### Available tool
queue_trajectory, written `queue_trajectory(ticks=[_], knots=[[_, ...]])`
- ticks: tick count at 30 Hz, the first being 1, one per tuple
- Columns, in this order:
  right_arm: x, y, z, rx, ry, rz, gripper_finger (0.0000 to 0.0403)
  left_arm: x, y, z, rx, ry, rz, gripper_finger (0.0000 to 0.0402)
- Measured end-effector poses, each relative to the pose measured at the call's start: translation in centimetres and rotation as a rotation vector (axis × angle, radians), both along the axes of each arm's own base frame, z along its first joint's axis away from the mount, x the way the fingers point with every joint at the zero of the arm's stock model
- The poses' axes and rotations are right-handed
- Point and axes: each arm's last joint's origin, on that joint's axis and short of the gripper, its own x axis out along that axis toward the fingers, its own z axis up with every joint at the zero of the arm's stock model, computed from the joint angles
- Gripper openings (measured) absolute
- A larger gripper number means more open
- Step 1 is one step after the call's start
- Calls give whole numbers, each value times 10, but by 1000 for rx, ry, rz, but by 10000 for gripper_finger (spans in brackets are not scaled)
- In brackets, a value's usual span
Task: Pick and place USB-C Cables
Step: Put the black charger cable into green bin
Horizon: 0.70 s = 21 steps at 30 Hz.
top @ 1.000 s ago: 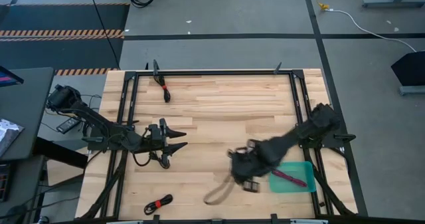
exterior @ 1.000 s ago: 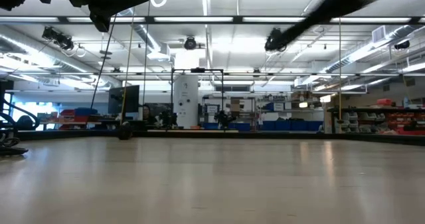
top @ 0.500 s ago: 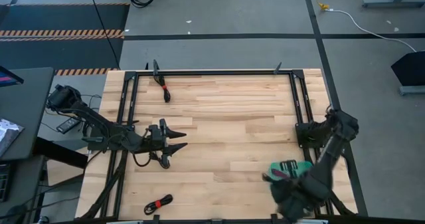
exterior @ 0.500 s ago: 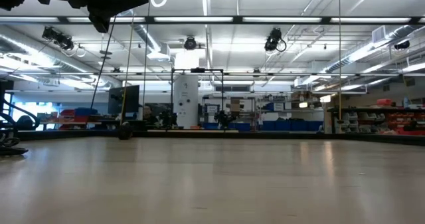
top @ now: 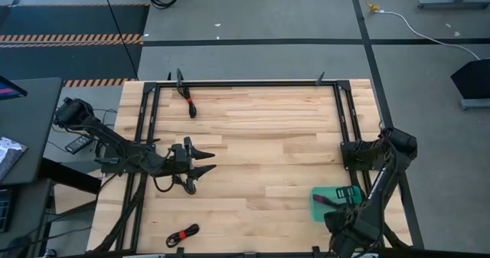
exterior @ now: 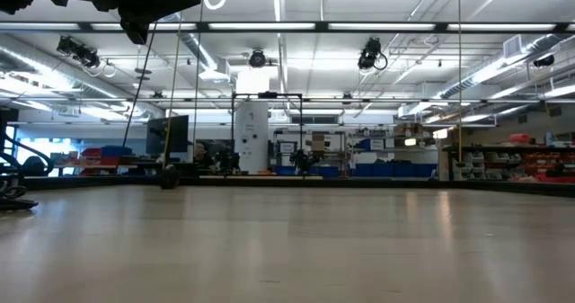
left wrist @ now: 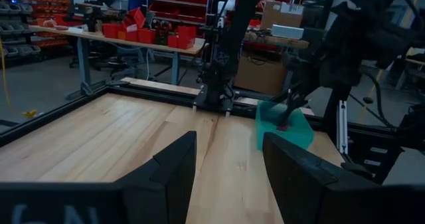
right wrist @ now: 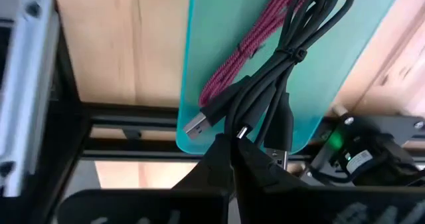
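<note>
The teal tray (top: 320,197) lies at the table's near right corner. It holds a maroon-purple cable (right wrist: 247,46) and a black tied cable bundle (right wrist: 289,59). My right gripper (right wrist: 234,145) hangs over the tray's near end, shut on the black bundle. My left gripper (top: 213,159) waits open above the table's left side. A black cable with a red tie (top: 191,105) lies at the far left. Another one (top: 182,234) lies by the near edge. My right gripper pinches the black cable bundle at its loose end, beside the plugs (right wrist: 247,127), coming from above and pointing down. The fingertips hide the exact spot. The rest of the bundle stretches away from the fingers along the tray (right wrist: 199,24), beside the maroon cable.
A black frame rail (top: 245,83) runs along the table's edges and under the tray's right end. Bare wood (top: 268,143) fills the table's middle. The left wrist view shows the tray (left wrist: 272,121) with the right arm (left wrist: 332,44) over it.
My right arm has swung fast from the table's near middle toward the near right corner, carrying the black cable, and now stands over the teal tray. The cable, which trailed below the gripper over the wood, now lies on the tray.
</note>
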Motion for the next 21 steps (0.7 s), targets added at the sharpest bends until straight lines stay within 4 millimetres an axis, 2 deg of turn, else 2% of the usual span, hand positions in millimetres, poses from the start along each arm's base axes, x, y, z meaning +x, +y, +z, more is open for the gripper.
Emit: queue_trajectory(ticks=[5,10,21], knots=[[-2,-2,-11,-5,10,7,9,0,0,0,23,4,0,181],[-2,-2,-13,-15,7,-7,19,0,0,0,24,4,0,181],[-2,-7,-12,-110,-36,-88,113,0,0,0,22,3,0,181]])
